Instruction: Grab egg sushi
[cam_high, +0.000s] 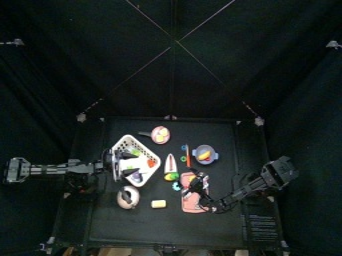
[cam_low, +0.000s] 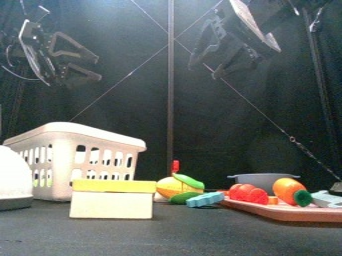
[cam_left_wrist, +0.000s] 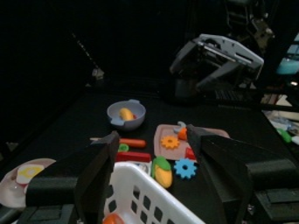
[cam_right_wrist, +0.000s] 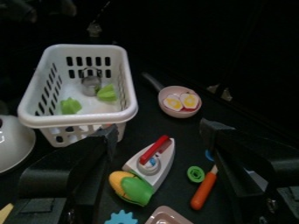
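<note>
The egg sushi (cam_high: 159, 203) is a small pale-yellow block lying near the table's front edge, between a white dome and a cutting board. In the front view it (cam_low: 112, 198) stands near and large. My left gripper (cam_high: 118, 167) hangs open and empty above the white basket, high at the left in the front view (cam_low: 67, 55); its jaws are spread wide in the left wrist view (cam_left_wrist: 152, 144). My right gripper (cam_high: 210, 193) is open and empty, high over the cutting board, to the right of the sushi (cam_low: 221, 45) (cam_right_wrist: 160, 131).
A white basket (cam_high: 130, 150) (cam_low: 78, 155) (cam_right_wrist: 73, 87) stands at the left. A frying pan with two fried eggs (cam_high: 160, 134) (cam_right_wrist: 179, 100) and a blue bowl (cam_high: 203, 154) (cam_left_wrist: 126, 111) are at the back. A cutting board (cam_high: 198, 197) (cam_low: 281, 210) holds red and orange food. A white dome (cam_high: 127, 197) lies left of the sushi. A green-and-yellow vegetable (cam_low: 181, 186) (cam_right_wrist: 135, 186) lies mid-table.
</note>
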